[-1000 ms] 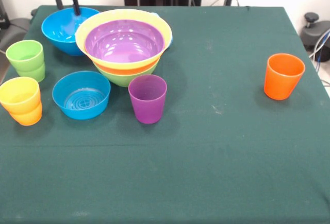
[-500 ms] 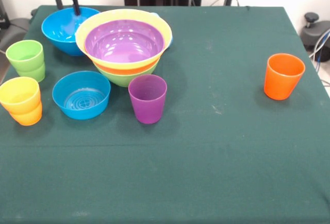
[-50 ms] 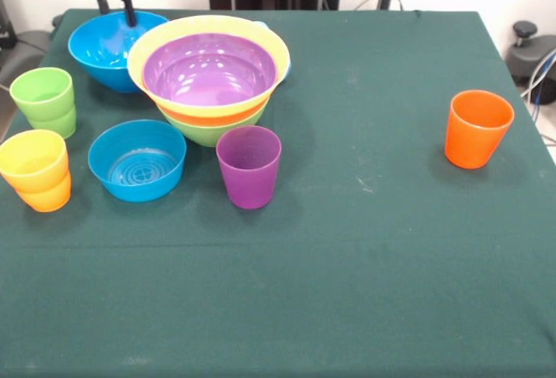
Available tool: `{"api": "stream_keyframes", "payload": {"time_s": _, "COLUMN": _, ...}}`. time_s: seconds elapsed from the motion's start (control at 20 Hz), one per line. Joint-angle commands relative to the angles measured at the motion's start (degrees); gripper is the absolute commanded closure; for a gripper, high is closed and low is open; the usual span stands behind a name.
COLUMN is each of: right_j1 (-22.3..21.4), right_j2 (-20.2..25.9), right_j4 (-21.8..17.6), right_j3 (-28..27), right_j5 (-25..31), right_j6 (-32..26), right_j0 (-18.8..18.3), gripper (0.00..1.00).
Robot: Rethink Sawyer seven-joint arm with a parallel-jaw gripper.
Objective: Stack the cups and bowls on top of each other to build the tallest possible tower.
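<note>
Red gripper (image 3: pixel 115 9) fingers spread, empty, over big blue bowl (image 3: pixel 109 48), beside tower (image 3: pixel 208 78), no readable writing

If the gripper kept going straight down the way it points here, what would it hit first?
Most likely the big blue bowl: the gripper hangs with its fingers open over that bowl's far rim. From one view, depth is unclear, so it could land just inside the bowl or on the rim.

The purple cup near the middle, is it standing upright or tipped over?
Upright. The purple cup stands on its narrow base on the green table, open rim facing up, apart from the bowls.
</note>
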Motion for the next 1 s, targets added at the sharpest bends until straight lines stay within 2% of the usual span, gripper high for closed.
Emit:
{"api": "stream_keyframes", "payload": {"time_s": 0.05, "right_j1": 3.07, "right_j2": 1.67, "right_j4": -1.70, "right_j3": -3.51, "right_j5": -2.28, "right_j6": -1.94, "right_j0": 1.45, "gripper": 1.00}}
{"api": "stream_keyframes", "payload": {"time_s": 0.65, "right_j1": 1.99, "right_j2": 2.21, "right_j4": -0.50, "right_j3": -1.90, "right_j5": -2.34, "right_j6": -1.87, "right_j0": 0.77, "gripper": 1.00}}
{"api": "stream_keyframes", "payload": {"time_s": 1.0, "right_j1": -0.65, "right_j2": 2.63, "right_j4": 1.23, "right_j3": -0.06, "right_j5": -0.33, "right_j6": -2.05, "right_j0": 0.86, "gripper": 1.00}}
